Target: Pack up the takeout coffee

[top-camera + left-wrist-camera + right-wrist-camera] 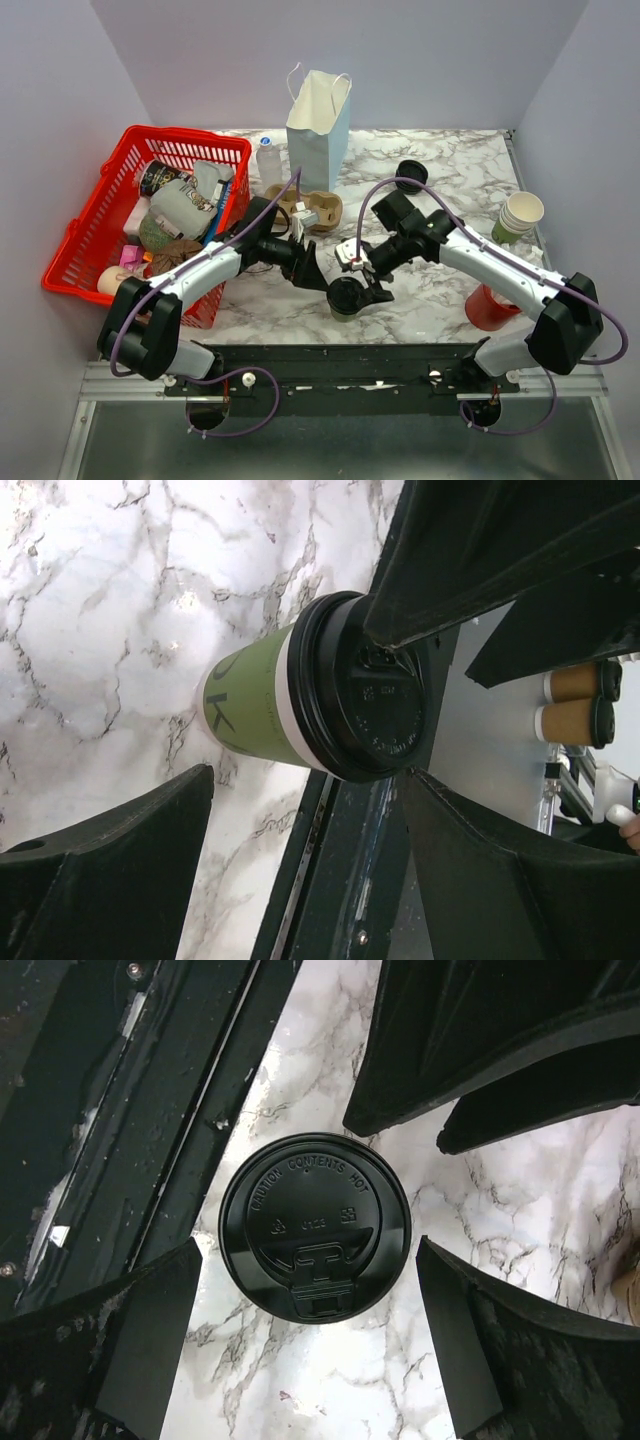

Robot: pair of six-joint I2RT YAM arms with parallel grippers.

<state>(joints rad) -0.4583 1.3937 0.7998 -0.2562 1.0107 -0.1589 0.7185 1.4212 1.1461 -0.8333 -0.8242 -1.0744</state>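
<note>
Your takeout coffee [314, 1226] stands at the bench's [450, 170] near edge — left claw [320, 274] left of it, right claw [368, 283] above it. Basket [100, 215] far left, bag [318, 125] at the back, cup carrier [318, 212] before the bag, cup stack [520, 215] right.

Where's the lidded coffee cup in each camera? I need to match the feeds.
Top external: takeout coffee, low centre, by the near edge.
Left wrist: centre, side-on, lid pointing right.
Right wrist: centre, lid seen from above.
Shared landmark: black rail running beside the cup.
</note>
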